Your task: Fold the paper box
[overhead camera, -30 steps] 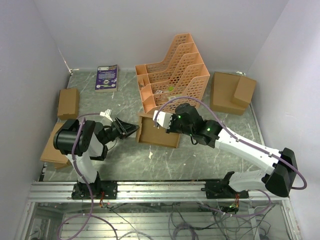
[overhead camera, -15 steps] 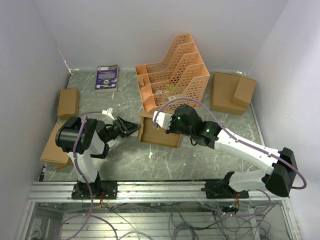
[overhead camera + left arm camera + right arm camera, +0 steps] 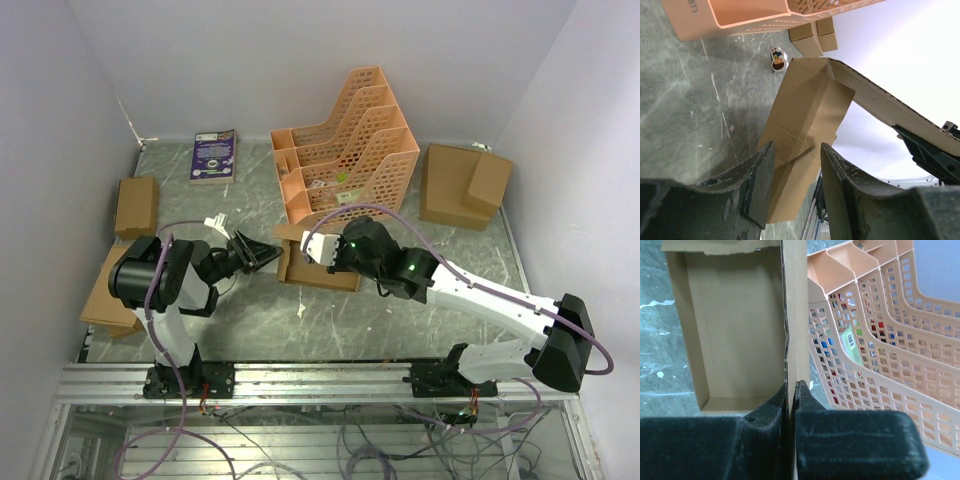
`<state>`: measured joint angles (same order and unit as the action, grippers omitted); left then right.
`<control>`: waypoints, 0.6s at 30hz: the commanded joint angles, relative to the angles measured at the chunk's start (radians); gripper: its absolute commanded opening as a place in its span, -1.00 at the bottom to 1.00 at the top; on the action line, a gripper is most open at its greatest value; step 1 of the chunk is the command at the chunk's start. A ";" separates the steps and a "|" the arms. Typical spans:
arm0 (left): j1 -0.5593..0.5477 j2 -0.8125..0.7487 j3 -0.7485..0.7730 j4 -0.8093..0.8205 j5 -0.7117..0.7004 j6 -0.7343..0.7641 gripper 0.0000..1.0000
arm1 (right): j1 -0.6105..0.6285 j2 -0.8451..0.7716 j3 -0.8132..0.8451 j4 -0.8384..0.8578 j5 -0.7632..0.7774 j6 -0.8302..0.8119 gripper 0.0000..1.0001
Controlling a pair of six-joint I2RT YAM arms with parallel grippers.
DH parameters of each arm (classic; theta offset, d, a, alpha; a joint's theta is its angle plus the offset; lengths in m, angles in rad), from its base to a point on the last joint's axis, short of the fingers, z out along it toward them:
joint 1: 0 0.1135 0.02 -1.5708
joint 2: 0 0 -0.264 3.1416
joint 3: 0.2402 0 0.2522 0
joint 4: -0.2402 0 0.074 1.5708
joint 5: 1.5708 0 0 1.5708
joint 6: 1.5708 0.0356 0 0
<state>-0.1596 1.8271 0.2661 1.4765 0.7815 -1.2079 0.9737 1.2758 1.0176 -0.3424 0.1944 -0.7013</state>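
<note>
While my right arm [image 3: 480, 295] stretches low toward the middle of the table [image 3: 250, 315], my left arm [image 3: 165, 285] sits folded, wrist pointing right. Between them lies the paper box [image 3: 305, 270], just before the orange file rack [image 3: 350, 140]. My right gripper [image 3: 791, 390] pinches its upright wall — my left gripper [image 3: 794, 165] stands parted at its left flap, touching or not I cannot tell.

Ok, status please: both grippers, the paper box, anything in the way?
Left gripper open at a flap of the paper box. Right gripper shut on its wall. Box half formed. Orange file rack close beside the held wall.
</note>
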 commanded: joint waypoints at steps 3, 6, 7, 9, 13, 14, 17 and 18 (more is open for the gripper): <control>-0.019 -0.043 0.010 0.100 -0.001 0.061 0.04 | 0.065 -0.031 -0.077 0.090 0.050 -0.030 -1.00; -0.025 -0.048 0.011 0.055 -0.013 0.083 0.04 | 0.085 -0.037 -0.102 0.115 0.074 -0.030 -1.00; -0.028 -0.052 0.012 0.037 -0.020 0.095 0.04 | 0.088 -0.039 -0.108 0.120 0.076 -0.028 -1.00; -0.034 -0.070 0.013 -0.009 -0.038 0.119 0.04 | 0.096 -0.045 -0.114 0.126 0.078 -0.021 -1.00; -0.062 -0.123 0.035 -0.147 -0.071 0.192 0.06 | 0.103 -0.052 -0.117 0.133 0.081 -0.010 -1.00; -0.069 -0.137 0.042 -0.185 -0.080 0.209 0.06 | 0.104 -0.052 -0.116 0.137 0.082 -0.008 -1.00; -0.086 -0.178 0.063 -0.300 -0.104 0.265 0.05 | 0.104 -0.057 -0.108 0.140 0.088 -0.003 -1.00; -0.089 -0.196 0.069 -0.336 -0.112 0.284 0.05 | 0.105 -0.060 -0.103 0.139 0.088 -0.001 -1.00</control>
<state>-0.2234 1.6901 0.2951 1.2873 0.7151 -1.0355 1.0649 1.2438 0.9047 -0.2611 0.2913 -0.7197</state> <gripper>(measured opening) 0.530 0.009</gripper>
